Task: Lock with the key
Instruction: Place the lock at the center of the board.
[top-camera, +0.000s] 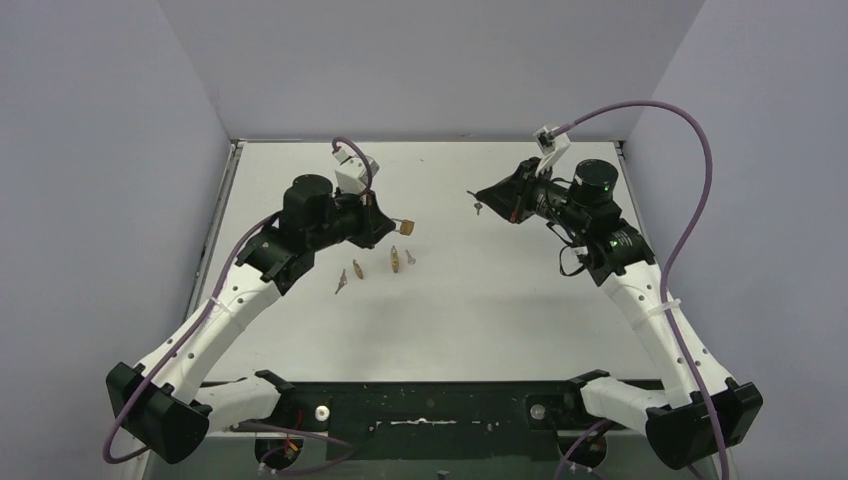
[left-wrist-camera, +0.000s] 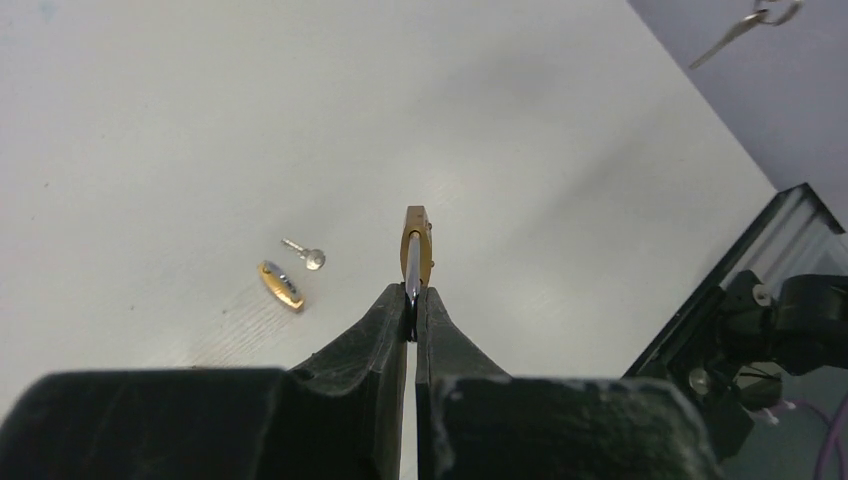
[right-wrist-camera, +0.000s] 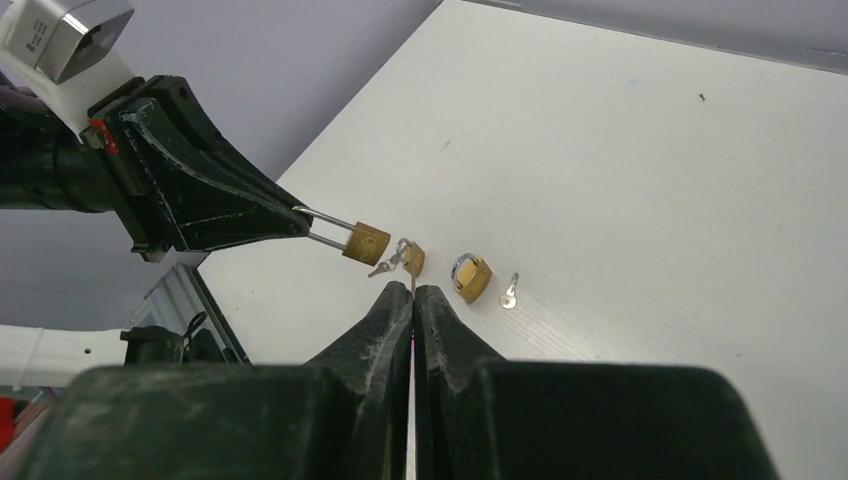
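My left gripper (top-camera: 388, 224) is shut on the steel shackle of a brass padlock (top-camera: 406, 227) and holds it in the air, body pointing right. In the left wrist view the padlock (left-wrist-camera: 417, 248) sticks out edge-on past the gripper (left-wrist-camera: 412, 303). My right gripper (top-camera: 487, 199) is shut on a small silver key (top-camera: 478, 208), held in the air facing the padlock with a wide gap between them. The key also shows far off in the left wrist view (left-wrist-camera: 745, 25). In the right wrist view only a thin edge of it shows at the gripper (right-wrist-camera: 413, 293), and the held padlock (right-wrist-camera: 365, 243) hangs ahead.
On the table below lie two more brass padlocks (top-camera: 396, 260) (top-camera: 357, 268) and two loose keys (top-camera: 411, 257) (top-camera: 341, 282). In the right wrist view one padlock (right-wrist-camera: 410, 258) has a key next to it, another padlock (right-wrist-camera: 471, 277) and a key (right-wrist-camera: 509, 291) lie beside it.
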